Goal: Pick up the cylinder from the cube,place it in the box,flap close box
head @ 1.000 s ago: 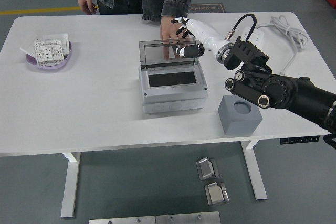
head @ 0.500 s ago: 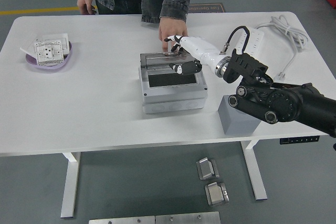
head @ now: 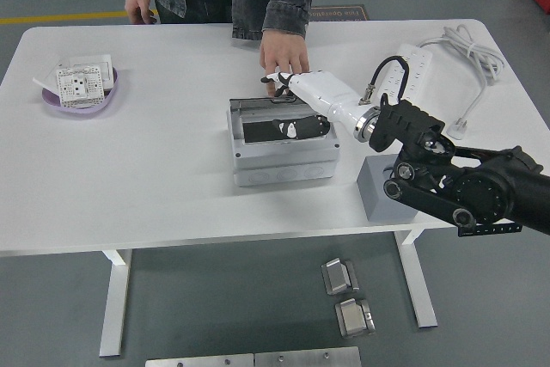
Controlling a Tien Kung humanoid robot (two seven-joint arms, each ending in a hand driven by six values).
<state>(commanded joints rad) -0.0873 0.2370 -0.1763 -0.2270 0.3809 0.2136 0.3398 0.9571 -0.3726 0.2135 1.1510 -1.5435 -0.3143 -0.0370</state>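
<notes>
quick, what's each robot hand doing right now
Left hand: not in view.
Right hand: over the grey box, swinging its lid down; its fingers are open.

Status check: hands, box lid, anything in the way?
Right hand open, swinging flap down toward box. Flap still partly open. Person's hand at box's far edge.

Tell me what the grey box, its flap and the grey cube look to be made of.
Box: likely moulded plastic, matte light grey with rounded corners. Its flap: seemingly tinted see-through plastic in a grey frame, under the right hand. Cube: matte darker grey, perhaps plastic or foam; mostly hidden by the arm.
</notes>
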